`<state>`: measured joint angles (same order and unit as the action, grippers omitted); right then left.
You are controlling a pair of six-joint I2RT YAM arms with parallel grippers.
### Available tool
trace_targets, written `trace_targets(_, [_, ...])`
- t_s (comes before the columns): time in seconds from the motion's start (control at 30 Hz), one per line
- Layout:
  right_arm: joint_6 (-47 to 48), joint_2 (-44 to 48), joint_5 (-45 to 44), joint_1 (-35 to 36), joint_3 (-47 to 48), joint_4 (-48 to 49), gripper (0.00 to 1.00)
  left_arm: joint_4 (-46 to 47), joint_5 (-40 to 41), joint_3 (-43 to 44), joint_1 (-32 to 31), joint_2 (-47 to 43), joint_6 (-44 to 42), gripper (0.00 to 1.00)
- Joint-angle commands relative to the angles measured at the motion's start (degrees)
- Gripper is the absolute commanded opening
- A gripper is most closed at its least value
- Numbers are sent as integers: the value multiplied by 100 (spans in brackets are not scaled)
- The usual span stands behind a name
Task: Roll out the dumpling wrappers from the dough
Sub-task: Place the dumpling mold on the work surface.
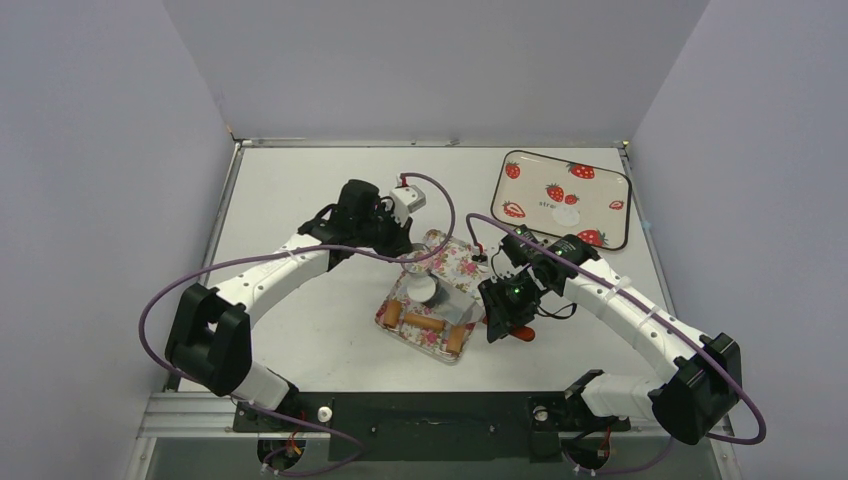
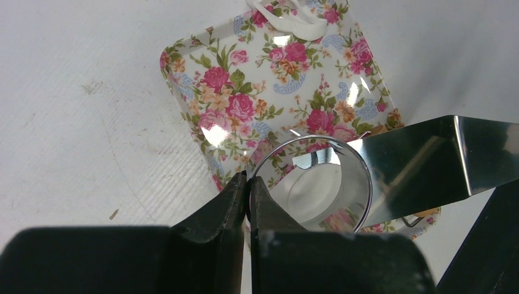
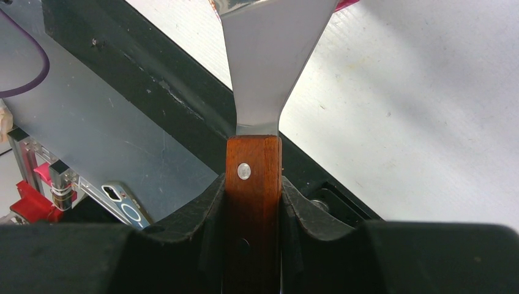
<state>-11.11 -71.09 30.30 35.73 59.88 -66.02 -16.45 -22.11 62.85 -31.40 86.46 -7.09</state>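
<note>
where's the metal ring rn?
In the left wrist view, the metal ring is over the floral tray, its wall pinched in the left gripper, with the spatula at its right side.

Trays: two, floral tray (image 2: 232, 104) and strawberry tray (image 1: 530, 200). Metal ring (image 2: 315, 158): one. Spatula (image 2: 428, 159): one. Wooden roller (image 1: 426, 324): one. Dumpling wrappers (image 1: 566, 215): two, one inside ring, one well beyond spatula blade. Dough scrap (image 2: 287, 21): one.
</note>
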Motion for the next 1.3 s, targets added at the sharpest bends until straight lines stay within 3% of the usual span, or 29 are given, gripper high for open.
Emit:
trace_targets(0.0, [94, 74, 165, 31, 193, 242, 0, 192, -197, 199, 115, -160, 141, 0])
trace_targets(0.43, [152, 197, 253, 35, 152, 244, 0, 377, 24, 46, 333, -67, 211, 0])
trace_targets(0.67, [399, 640, -41, 127, -122, 386, 0, -431, -36, 357, 326, -461, 653, 0])
trace_targets(0.8, [367, 907, -184, 291, -309, 425, 0, -566, -19, 123, 343, -912, 990, 0])
trace_targets(1.0, [189, 1247, -587, 476, -544, 451, 0, -878, -160, 485, 432, -1167, 1235, 0])
trace_targets(1.27, [149, 1724, -656, 480, -946, 842, 0, -1152, 279, 35, 420, -1235, 1253, 0])
